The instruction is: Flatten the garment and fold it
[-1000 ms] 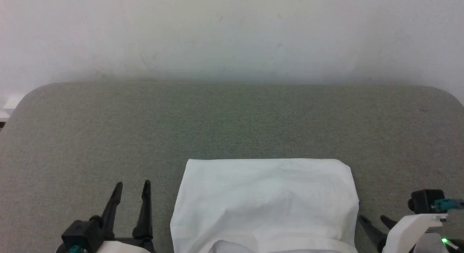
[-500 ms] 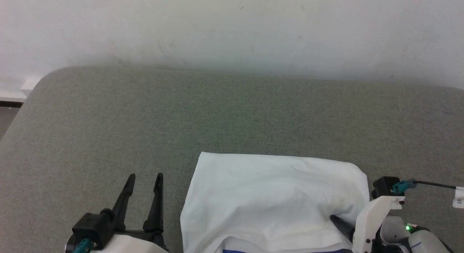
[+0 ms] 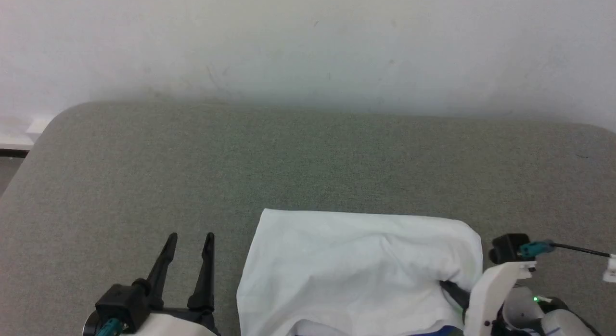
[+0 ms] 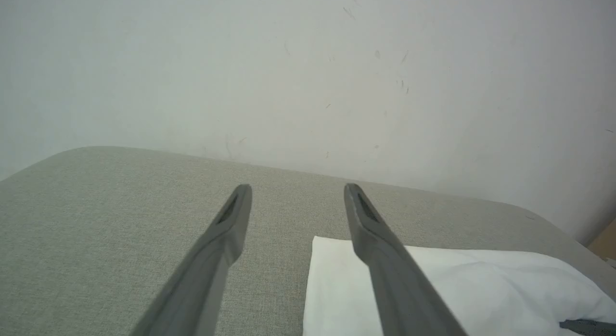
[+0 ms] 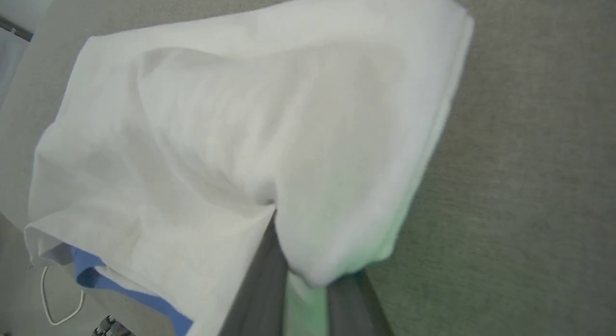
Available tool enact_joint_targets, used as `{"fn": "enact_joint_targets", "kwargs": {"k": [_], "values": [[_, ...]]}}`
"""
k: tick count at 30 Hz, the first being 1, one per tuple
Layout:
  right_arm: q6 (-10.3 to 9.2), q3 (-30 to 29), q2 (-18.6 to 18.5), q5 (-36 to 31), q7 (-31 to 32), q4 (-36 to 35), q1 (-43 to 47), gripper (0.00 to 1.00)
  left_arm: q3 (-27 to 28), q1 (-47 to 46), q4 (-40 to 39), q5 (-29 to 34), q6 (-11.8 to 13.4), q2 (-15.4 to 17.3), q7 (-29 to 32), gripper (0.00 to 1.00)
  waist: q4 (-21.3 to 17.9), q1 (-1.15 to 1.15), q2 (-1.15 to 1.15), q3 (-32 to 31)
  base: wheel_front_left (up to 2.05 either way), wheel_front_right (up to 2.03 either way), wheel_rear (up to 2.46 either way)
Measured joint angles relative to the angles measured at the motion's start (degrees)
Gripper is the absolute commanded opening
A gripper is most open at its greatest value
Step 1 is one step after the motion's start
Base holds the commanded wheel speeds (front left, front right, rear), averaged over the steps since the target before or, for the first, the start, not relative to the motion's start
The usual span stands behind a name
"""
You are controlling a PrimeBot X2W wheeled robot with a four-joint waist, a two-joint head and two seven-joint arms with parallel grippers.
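Grey-green cloth covers the big table (image 3: 308,158). We see the garment (image 3: 356,264) at the bottom middle of the head view. It lies as a white block with a bit of blue sleeve (image 5: 86,266) peeking out. We think most of the folding is done, but it looks bumpy, so some smoothing or one more fold is left. Our right hand (image 3: 455,292) pinches its right edge. Our left hand (image 3: 190,237) is wide open and holds nothing, at the lower left.
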Motion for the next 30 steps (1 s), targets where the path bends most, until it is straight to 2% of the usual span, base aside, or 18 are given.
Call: {"fn": "enact_joint_targets", "kwargs": {"k": [7, 12, 16, 25, 30], "values": [[0.15, -6.76, -3.91, -1.72, -2.11, -9.28, 7.36, 0.0, 0.48, 1.4, -0.4, 0.14, 0.68, 0.2, 0.0, 1.0, -1.52, -0.01, 0.0, -1.26, 0.0, 0.0, 0.0], [0.15, -14.58, -4.45, -4.71, 0.75, -12.85, 12.61, 0.0, 0.44, 2.08, -0.46, 0.41, 0.81, 0.24, 0.01, 1.0, -2.53, -0.01, 0.0, -1.97, 0.0, 0.0, 0.0], [0.15, -17.06, -3.32, -6.32, 4.49, -16.38, 13.49, 0.0, 0.44, 2.27, -0.57, 0.41, 1.01, 0.22, 0.0, 1.0, -3.21, -0.01, 0.0, -2.28, 0.0, 0.0, 0.0], [0.15, -10.88, 4.0, -4.81, 16.35, -22.06, 8.1, 0.0, -0.2, 1.42, -0.26, 0.38, 0.68, -0.22, 0.01, 1.0, -2.88, -0.01, 0.0, -1.42, 0.0, 0.0, 0.0], [0.14, -5.1, 7.2, -3.25, 18.78, -20.37, 5.29, 0.0, -0.6, -0.76, 0.12, 0.4, 0.15, -0.51, 0.0, 1.0, -0.7, -0.01, 0.0, -1.07, 0.0, 0.0, 0.0]]}}
